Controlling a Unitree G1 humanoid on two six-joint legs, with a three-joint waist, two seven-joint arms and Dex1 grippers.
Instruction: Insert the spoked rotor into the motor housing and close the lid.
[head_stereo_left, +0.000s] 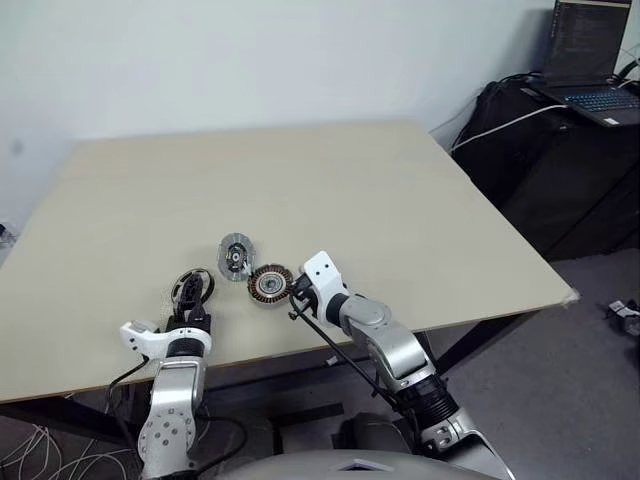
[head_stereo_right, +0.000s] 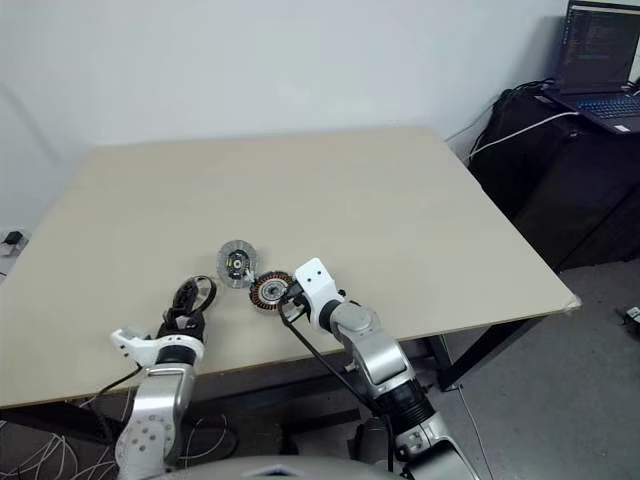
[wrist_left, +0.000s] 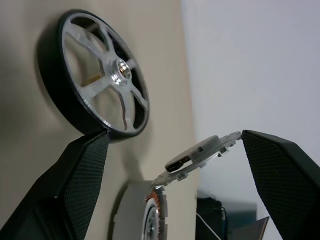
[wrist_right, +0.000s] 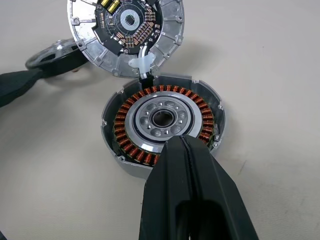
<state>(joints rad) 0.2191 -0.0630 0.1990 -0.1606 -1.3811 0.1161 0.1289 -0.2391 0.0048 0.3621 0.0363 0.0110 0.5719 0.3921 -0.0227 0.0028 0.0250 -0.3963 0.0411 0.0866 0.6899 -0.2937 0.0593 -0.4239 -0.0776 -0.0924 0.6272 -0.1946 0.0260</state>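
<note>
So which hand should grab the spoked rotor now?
Left. The left hand is open right at the spoked rotor, while the right hand is shut just clear of the motor housing.

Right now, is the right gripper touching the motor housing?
Not touching. In the right wrist view, the shut right gripper holds its tips clear of the motor housing's copper coils at the near rim.

I count three motor parts on the bench (head_stereo_left: 400, 200): one spoked rotor (head_stereo_left: 192, 286), one motor housing (head_stereo_left: 268, 284), one lid (head_stereo_left: 236, 256), plus one laptop (head_stereo_left: 590, 60) off the bench.
</note>
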